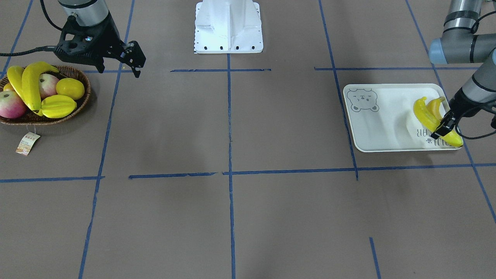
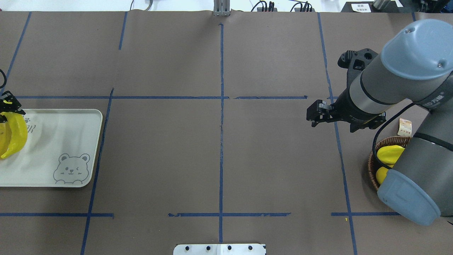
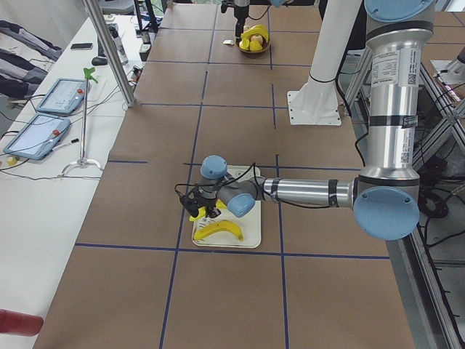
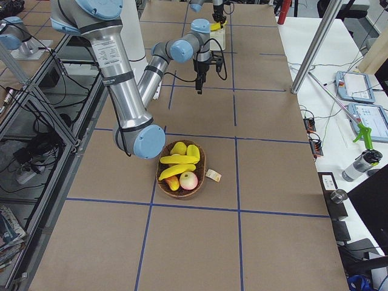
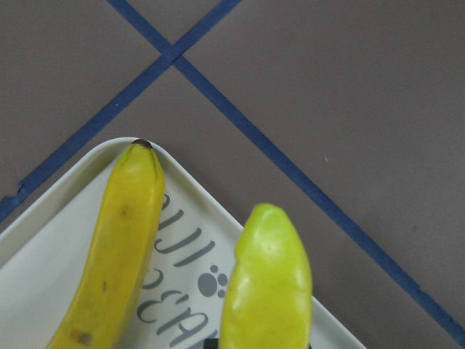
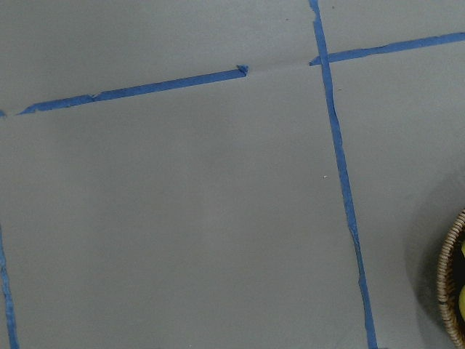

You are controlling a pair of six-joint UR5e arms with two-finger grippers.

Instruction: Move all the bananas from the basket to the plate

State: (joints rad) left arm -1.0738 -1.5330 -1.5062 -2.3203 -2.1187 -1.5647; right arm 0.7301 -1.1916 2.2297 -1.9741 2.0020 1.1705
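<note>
Gripping tool, left: the left gripper has its fingers closed across the middle of the bright banana.
Bright banana: it slants over the end of the plate farthest from the bear print. Its tip reaches past the plate's rim. Whether its underside touches the plate cannot be told.
Darker banana: the darker banana lies flat on the plate just beside the bright one, over the grey lettering, with its black tip at a plate corner.
Plate: pale cream with rounded corners, lying flat on the brown table.
Tape line: a blue tape line runs on the table just beside one long edge of the plate.
Mount: a white mount stands well apart from the plate, at the robot's edge of the table.
Gripping tool, right: the right gripper hovers over bare table far from the plate, fingers parted, with nothing between them.
Basket: the brown woven basket sits at the end of the table opposite the plate.
Basket contents: two more bananas lie side by side on top of two apples, beside a starfruit and a lemon.
Tag: a paper tag on a string lies on the table just outside the basket's rim.
</note>
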